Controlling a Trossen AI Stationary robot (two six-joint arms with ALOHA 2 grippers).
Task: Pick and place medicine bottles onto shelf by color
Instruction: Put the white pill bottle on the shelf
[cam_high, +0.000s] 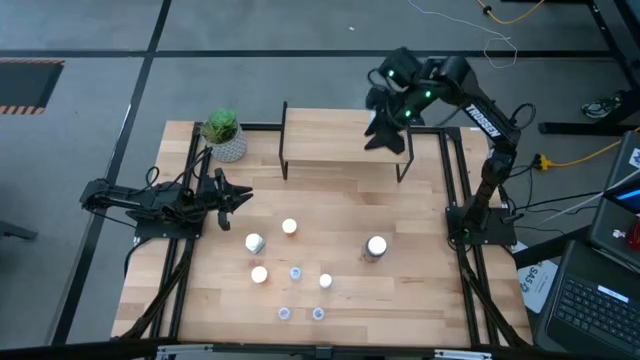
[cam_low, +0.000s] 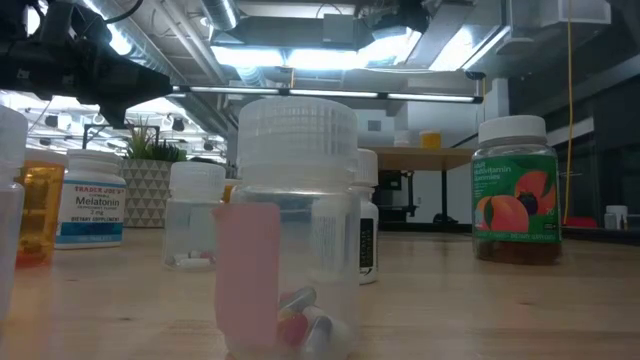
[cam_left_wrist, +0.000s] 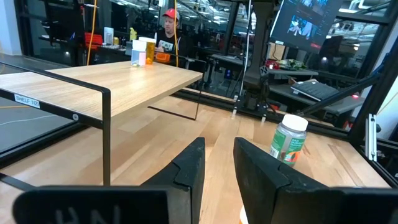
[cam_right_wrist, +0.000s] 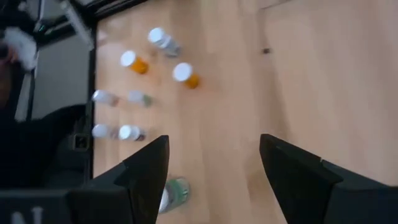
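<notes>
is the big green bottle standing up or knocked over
Upright. The big green bottle stands on its base on the table, cap on top, in the low view.

My two arms: the left arm (cam_high: 150, 200) is matte black, with cables bundled along its links. The right arm (cam_high: 480, 130) is black, bears white lettering on one link, and shows green lights near its wrist. Its fingers (cam_right_wrist: 146, 171) are dark, flat and angular.

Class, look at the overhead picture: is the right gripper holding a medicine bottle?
No. The right gripper hangs open and empty above the light wood shelf; medicine bottles stand on the table.
</notes>
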